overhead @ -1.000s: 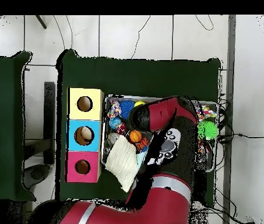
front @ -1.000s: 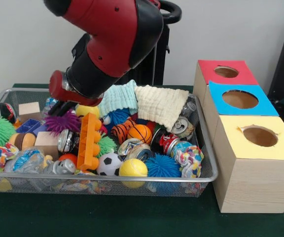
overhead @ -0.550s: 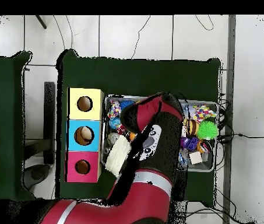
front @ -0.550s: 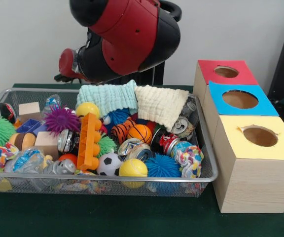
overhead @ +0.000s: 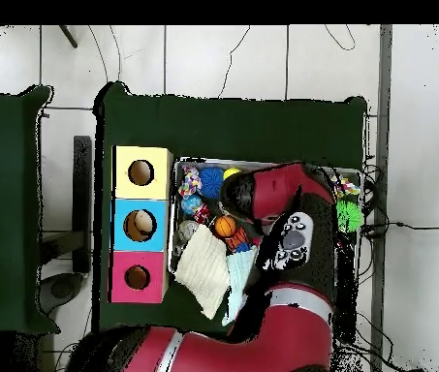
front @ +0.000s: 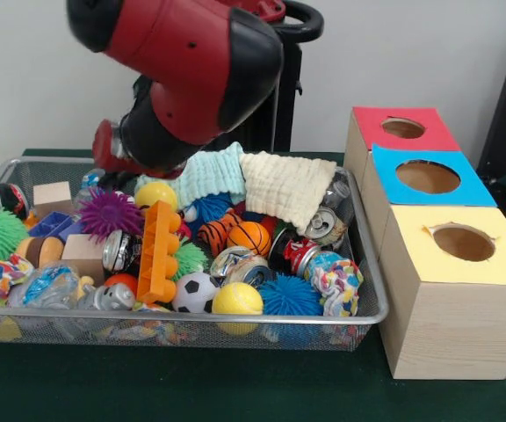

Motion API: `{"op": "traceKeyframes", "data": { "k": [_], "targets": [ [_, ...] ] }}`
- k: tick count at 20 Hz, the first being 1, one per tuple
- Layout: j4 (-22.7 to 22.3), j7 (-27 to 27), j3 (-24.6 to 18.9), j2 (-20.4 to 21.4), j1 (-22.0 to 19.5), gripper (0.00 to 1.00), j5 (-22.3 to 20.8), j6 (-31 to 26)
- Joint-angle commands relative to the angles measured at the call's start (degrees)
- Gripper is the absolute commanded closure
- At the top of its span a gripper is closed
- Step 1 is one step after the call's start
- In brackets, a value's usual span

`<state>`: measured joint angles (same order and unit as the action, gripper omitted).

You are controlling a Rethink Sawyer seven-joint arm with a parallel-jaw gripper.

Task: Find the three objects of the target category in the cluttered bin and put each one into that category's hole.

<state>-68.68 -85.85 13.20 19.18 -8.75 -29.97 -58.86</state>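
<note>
No lettering, label, brand or number can be read on anything in either view.

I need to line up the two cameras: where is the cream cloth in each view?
Front view: the cream cloth is draped over the bin's far right corner, beside the teal cloth.
Overhead view: cream cloth at the bin's lower left, near the red-topped box.
Shared landmark: the basketball.

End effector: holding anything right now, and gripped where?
Cannot be told. The arm hangs over the wire bin, and its own bulk hides the end effector in the overhead view, while the front view shows the fingers only in part, so no hold is visible.
</note>
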Motion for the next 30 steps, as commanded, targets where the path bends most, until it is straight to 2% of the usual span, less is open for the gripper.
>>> {"op": "traceKeyframes", "data": {
  "k": [1, 4, 7, 16, 20, 24, 27, 29, 30],
  "targets": [
    [-11.3, 1.1, -13.7, 1.1, -6.7, 1.00, 7.4, 11.0],
    [-13.9, -0.6, -15.8, 1.7, -8.5, 1.00, 9.5, 16.3],
    [-13.9, -0.2, -16.4, 1.8, -8.8, 1.00, 10.3, 15.2],
    [-5.5, 3.4, -11.5, -0.8, -5.3, 1.00, 7.2, -3.3],
    [-1.7, 5.3, -9.3, -0.6, -3.7, 1.00, 4.7, -12.7],
    [0.3, 6.7, -9.1, 0.6, -3.0, 1.00, 3.5, -19.8],
    [0.1, 6.5, -9.5, 1.4, -2.6, 1.00, 3.0, -21.3],
    [-1.9, 5.7, -9.8, 2.2, -2.5, 1.00, 3.2, -20.2],
    [-3.8, 4.4, -10.8, 2.9, -3.3, 1.00, 4.5, -16.6]
  ]
}}
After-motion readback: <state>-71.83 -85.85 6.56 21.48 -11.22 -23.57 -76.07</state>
